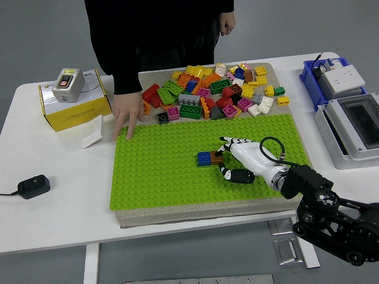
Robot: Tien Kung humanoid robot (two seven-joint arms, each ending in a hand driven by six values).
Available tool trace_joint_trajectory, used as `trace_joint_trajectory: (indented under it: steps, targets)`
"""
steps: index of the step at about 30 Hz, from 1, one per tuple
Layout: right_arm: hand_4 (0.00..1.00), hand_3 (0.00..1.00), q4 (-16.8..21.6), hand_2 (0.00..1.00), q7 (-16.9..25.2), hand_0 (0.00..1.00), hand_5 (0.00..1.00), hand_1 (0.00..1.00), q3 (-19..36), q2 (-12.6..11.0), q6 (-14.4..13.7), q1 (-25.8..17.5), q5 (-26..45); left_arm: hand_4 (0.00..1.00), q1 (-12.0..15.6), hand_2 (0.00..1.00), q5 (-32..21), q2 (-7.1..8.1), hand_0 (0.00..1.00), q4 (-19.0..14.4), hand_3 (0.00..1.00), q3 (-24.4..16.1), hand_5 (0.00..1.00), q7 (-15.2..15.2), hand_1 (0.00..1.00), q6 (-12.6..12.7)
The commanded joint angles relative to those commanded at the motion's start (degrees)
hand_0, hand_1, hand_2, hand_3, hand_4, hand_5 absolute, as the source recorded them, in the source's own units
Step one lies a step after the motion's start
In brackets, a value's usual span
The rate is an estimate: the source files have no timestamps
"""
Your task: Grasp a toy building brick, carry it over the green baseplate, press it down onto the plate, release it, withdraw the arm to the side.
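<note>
Trouble, as I read it from my console, starts at the left: a person's hand (127, 116) lies flat with its fingers spread on the far left corner of the green baseplate (166, 171), pinning the plate in place. If that hand lifts while I push down, I judge the plate could slide on the mat under it. Further right, the brown brick (217, 157) sits on the plate touching a blue brick (204, 158), and my right hand (240, 158) has its fingertips on the brown one, thumb curled below, pinching it from the right side. I cannot tell whether its studs have seated. If I open the fingers too early, I expect the brick to pop loose or tilt; if I drag the hand away sideways, a fingertip might catch and pull it off, or nudge the blue neighbour. The black cable loop on the wrist could also snag during withdrawal.

Counting from left to right: one black power adapter (32, 186) near the table's left edge, one yellow box (74, 105) with one grey switch unit (67, 84) on top, one small white block beside it, one baseplate, two bricks placed on it, one loose pile of bricks (216, 92) too jumbled to count exactly, one blue bin (330, 76), and one grey enclosure (352, 127). My left arm does not show.
</note>
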Motion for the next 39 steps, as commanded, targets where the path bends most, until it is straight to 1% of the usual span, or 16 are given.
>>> trace_joint_trajectory:
  steps: [12, 16, 19, 24, 27, 29, 32, 35, 38, 39]
  targets:
    - [0.411, 0.712, -0.8, 0.998, -0.1, 0.929, 0.469, 0.982, -0.7, 0.2, 0.1, 0.0, -0.1, 0.336, 0.1, 0.618, 0.1, -0.01, 0.667, 0.0, 0.644, 0.0, 0.456, -0.3, 0.688, 0.2]
    - [0.412, 0.712, 0.3, 0.998, 0.5, 0.93, 0.47, 0.982, -0.2, -0.1, -0.3, -0.3, 0.5, 0.336, 0.2, 0.616, 0.0, -0.03, 0.667, 0.0, 0.644, 0.0, 0.457, -0.3, 0.687, 0.3]
    - [0.412, 0.712, 2.7, 0.998, 1.7, 0.93, 0.47, 0.982, 1.5, -0.6, -0.7, -1.0, 1.8, 0.336, 0.4, 0.616, 0.0, -0.05, 0.667, 0.0, 0.644, 0.1, 0.457, -0.3, 0.687, 0.2]
    - [0.413, 0.712, 4.9, 0.998, 3.0, 0.93, 0.472, 0.981, 4.0, -1.2, -1.2, -1.9, 2.8, 0.335, 0.6, 0.616, 0.1, -0.14, 0.667, 0.0, 0.643, 0.0, 0.456, -0.3, 0.687, 0.2]
    - [0.413, 0.708, 5.9, 0.998, 4.4, 0.928, 0.469, 0.975, 6.0, -1.4, -2.5, -2.8, 3.6, 0.334, 0.6, 0.616, 0.3, -0.15, 0.668, 0.0, 0.64, -0.1, 0.456, -0.4, 0.687, 0.2]
    - [0.413, 0.708, 6.4, 0.998, 5.8, 0.928, 0.469, 0.975, 8.0, -1.4, -4.0, -3.6, 4.2, 0.334, 0.6, 0.616, 0.4, -0.16, 0.668, 0.0, 0.64, -0.1, 0.456, -0.4, 0.687, 0.3]
    - [0.413, 0.708, 6.3, 0.998, 7.1, 0.928, 0.469, 0.975, 10.9, -1.4, -5.8, -5.1, 4.6, 0.334, 0.6, 0.616, 0.5, -0.15, 0.668, 0.0, 0.64, -0.2, 0.456, -0.4, 0.687, 0.3]
    - [0.413, 0.705, 5.4, 0.998, 7.6, 0.925, 0.469, 0.969, 14.3, -1.4, -7.1, -7.2, 3.9, 0.334, 0.6, 0.615, 0.3, -0.22, 0.667, 0.0, 0.639, -0.1, 0.455, -0.5, 0.687, 0.4]
    - [0.413, 0.705, 4.2, 0.998, 6.8, 0.925, 0.469, 0.969, 17.6, -1.7, -7.6, -9.2, 0.5, 0.334, 0.6, 0.615, 0.1, -0.34, 0.667, 0.0, 0.639, -0.1, 0.455, -0.4, 0.687, 0.4]
    - [0.428, 0.752, 3.8, 0.988, 6.3, 0.922, 0.446, 0.951, 18.6, -1.8, -7.6, -9.7, -0.7, 0.334, 0.6, 0.614, 0.1, -0.37, 0.667, 0.0, 0.639, -0.1, 0.454, -0.4, 0.687, 0.4]
